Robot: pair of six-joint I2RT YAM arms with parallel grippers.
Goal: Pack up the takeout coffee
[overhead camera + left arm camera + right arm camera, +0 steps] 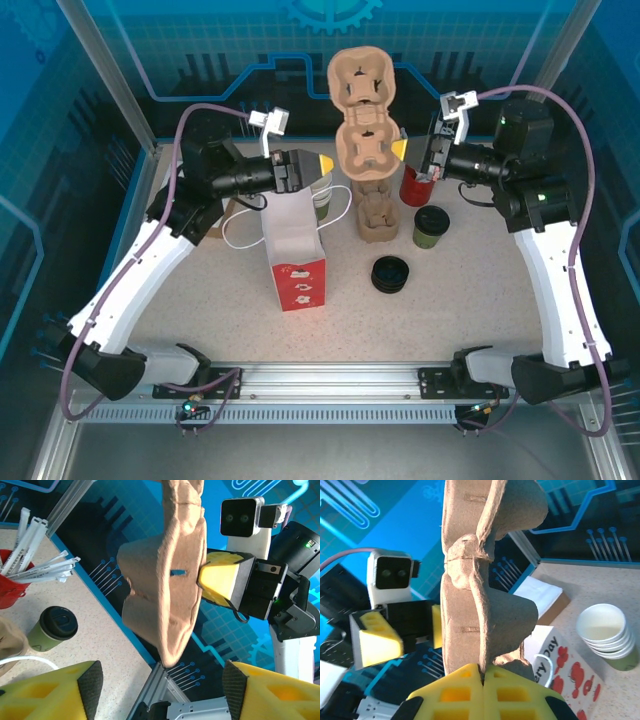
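Note:
The takeout coffee point(431, 226), a green cup with a black lid, stands on the table right of centre; in the left wrist view the takeout coffee point(52, 630) is at the left. A brown pulp cup carrier point(365, 115) hangs upright in the air at the back. My right gripper point(400, 150) is shut on its right rim; in the right wrist view that gripper point(483, 680) pinches the carrier point(470, 580) at its bottom edge. My left gripper point(325, 165) is just left of the carrier. Its jaws point(160, 690) stand open, with the carrier point(170, 580) just ahead of the gap, untouched.
A white and red paper bag point(295, 250) stands open at centre left. A stack of lidless cups point(607, 635) sits behind it. More carriers point(377, 215), a red cup of straws point(413, 185) and a stack of black lids point(390, 274) crowd the middle.

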